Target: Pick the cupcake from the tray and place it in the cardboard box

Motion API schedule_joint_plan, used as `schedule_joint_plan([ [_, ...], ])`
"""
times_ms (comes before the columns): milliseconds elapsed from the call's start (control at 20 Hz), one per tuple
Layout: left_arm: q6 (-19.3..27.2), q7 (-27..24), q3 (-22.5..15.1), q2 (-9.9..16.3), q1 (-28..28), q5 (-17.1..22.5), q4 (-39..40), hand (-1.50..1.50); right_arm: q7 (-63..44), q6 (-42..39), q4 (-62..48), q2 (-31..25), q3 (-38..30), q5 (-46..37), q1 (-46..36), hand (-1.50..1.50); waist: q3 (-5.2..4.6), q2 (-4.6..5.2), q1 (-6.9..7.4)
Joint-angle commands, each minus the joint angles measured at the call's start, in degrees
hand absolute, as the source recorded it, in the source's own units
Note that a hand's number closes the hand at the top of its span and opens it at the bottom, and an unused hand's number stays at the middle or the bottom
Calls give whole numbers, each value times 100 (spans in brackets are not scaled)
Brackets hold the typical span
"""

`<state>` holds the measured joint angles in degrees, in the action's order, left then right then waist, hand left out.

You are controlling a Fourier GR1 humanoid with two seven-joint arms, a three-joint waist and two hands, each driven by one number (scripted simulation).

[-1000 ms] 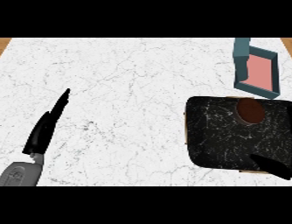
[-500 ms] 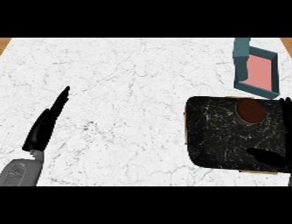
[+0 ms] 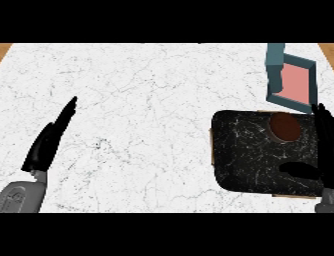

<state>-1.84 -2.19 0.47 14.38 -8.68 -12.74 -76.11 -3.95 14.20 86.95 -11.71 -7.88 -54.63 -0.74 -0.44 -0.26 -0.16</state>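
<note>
A dark brown cupcake [image 3: 286,126] sits near the middle of the far edge of a black marbled tray [image 3: 247,155] on the counter's right side. Beyond the tray stands a box [image 3: 295,82] with teal walls and a pink inside, its opening facing me. My right hand [image 3: 331,150] is open over the tray's right edge, fingers straight and pointing away, thumb reaching left over the tray; it is just right of the cupcake and apart from it. My left hand [image 3: 48,142] rests open at the left, fingers straight.
The white marble counter [image 3: 148,100] spreads between the hands. Wooden floor shows past its left and right far corners. The tray's left edge shows a thin tan rim.
My right hand has moved forward along the tray's right edge, its fingertips now past the cupcake and near the box. The left hand has stayed put.
</note>
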Motion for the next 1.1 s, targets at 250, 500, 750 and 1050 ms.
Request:
schedule_joint_plan([
  [250, -119, -50, 28, -26, 276, -114, -270, 0, -5, 196, -896, 279, 99, -128, -594, -150, 45, 26, 43],
  [500, 56, -305, 154, -161, -162, -215, 440, 0, 569, 407, -1483, 80, -215, 202, -786, -150, 44, 39, 10],
  [750, 76, -373, 159, -213, -171, -250, 498, 0, 656, 603, -1885, 252, -51, -13, -826, 150, 45, 37, 15],
  [1050, -174, 195, 33, -159, 169, -179, -443, 0, 716, 1668, -2162, 21, -135, -741, -1197, 150, 50, 24, 86],
])
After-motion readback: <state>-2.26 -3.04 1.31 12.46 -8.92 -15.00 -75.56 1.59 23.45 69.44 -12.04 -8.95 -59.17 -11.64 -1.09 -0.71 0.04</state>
